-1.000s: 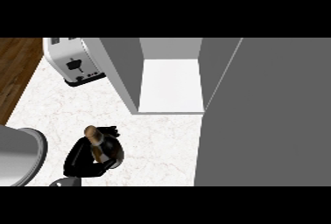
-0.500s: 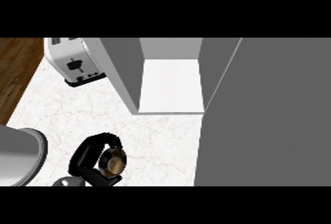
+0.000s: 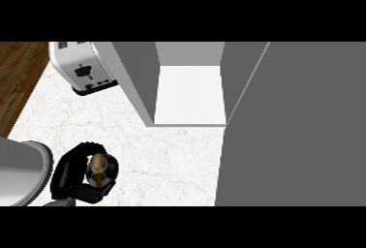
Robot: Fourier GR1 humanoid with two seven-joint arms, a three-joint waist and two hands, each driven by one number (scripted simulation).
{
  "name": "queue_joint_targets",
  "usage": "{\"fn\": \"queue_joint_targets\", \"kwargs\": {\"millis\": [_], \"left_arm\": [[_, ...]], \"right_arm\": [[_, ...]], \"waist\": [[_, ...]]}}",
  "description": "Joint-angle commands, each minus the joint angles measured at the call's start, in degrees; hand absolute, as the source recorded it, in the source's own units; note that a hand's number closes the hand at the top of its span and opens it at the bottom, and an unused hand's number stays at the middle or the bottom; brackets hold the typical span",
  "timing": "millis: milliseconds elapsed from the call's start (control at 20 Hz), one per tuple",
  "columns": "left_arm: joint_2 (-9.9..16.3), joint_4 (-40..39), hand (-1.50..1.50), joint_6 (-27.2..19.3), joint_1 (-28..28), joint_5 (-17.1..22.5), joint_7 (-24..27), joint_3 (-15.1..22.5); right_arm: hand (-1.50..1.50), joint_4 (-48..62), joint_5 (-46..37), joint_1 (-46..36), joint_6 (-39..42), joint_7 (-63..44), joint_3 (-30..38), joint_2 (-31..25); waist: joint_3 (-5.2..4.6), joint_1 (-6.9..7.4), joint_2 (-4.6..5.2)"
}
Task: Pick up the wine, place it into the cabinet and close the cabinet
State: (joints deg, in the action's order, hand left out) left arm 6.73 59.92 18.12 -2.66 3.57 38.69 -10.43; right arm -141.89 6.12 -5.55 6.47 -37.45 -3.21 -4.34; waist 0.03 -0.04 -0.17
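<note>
white marbled counter [image 3: 172,160] with faint veining, evenly lit, no strong shadows. dark brown wood floor [image 3: 18,72] shows past the counter's left edge, upper left. silver toaster [image 3: 80,68] with black base and lever stands at the counter's upper left, just beside a grey upright panel [image 3: 136,77]. large flat grey surface [image 3: 300,126] fills the right side. pale grey rounded object [image 3: 18,169] at the left edge, cut off; cannot tell what it is.

A black left hand [image 3: 71,174] curls around a wine bottle [image 3: 99,168] over the white marble counter [image 3: 172,155]. Beyond stands an open cabinet [image 3: 190,97], with a toaster [image 3: 82,68] to its left.
</note>
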Motion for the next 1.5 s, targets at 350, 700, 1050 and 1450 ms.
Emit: {"fn": "queue_joint_targets", "kwargs": {"millis": [350,700,1050,1450], "left_arm": [[-2.1,18.4,1.5,-1.6,3.5,5.5,-6.7,0.1],[-4.4,38.5,1.5,-3.9,7.2,9.5,-24.9,5.3],[-6.7,50.6,1.5,-12.5,8.0,4.5,-34.1,13.2],[-6.7,46.4,1.5,-24.7,-5.4,4.6,-39.6,24.5]], "right_arm": [[-1.5,-6.2,2.7,-3.4,-2.6,-7.4,-0.9,0.2],[-1.5,-5.6,4.8,2.3,0.0,-1.3,0.8,1.3],[-1.5,-2.7,3.7,1.7,0.8,0.9,2.0,1.3],[-1.5,-4.3,2.2,4.3,1.5,0.7,-2.1,3.1]], "waist": [[-0.03,0.3,-0.05],[0.04,0.23,-0.12],[0.0,0.09,0.04],[-0.02,-0.57,0.1]]}}
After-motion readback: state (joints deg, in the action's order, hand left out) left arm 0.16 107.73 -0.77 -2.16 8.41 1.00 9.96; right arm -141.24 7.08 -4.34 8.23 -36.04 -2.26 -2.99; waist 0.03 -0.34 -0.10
